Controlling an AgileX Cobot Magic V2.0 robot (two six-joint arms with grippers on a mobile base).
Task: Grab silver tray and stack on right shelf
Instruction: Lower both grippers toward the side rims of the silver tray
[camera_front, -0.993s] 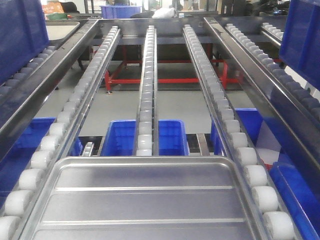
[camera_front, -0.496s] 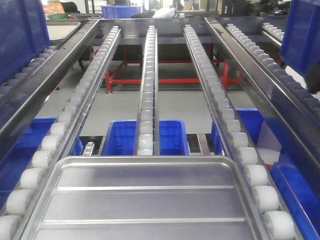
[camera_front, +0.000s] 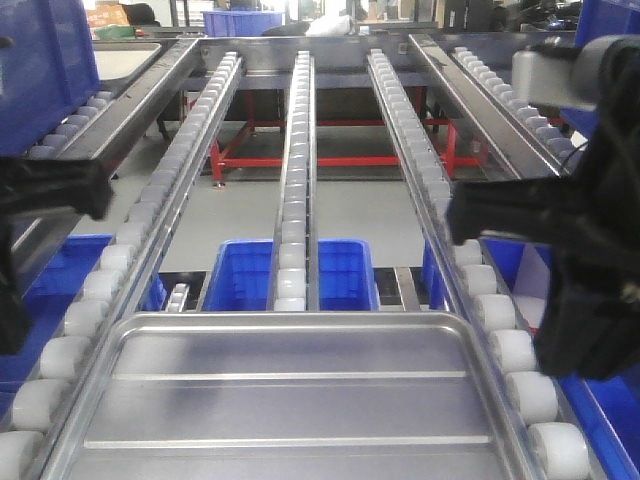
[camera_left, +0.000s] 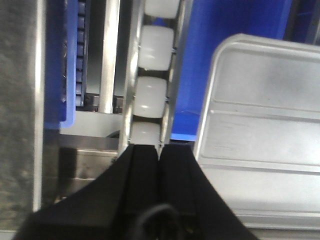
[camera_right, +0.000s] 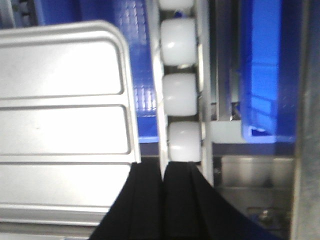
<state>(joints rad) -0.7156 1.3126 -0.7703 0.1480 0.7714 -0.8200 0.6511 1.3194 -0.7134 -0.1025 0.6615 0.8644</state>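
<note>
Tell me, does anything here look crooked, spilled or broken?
Nothing stands out. The silver tray lies flat and square on the roller rails, with no dents or spills visible. The left pincer and right pincer are shut, one at each side of it.

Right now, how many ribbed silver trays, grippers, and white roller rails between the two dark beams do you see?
Silver tray: 1
Grippers: 2 (left gripper, right gripper)
Roller rails: 3 (left rail, centre rail, right rail)
Total: 6

left gripper (camera_left: 160, 150) and right gripper (camera_right: 163, 167): fingers pressed flat together, no gap. front view: left arm (camera_front: 50, 190) and right arm (camera_front: 560, 220) both reach forward, one on each side.
</note>
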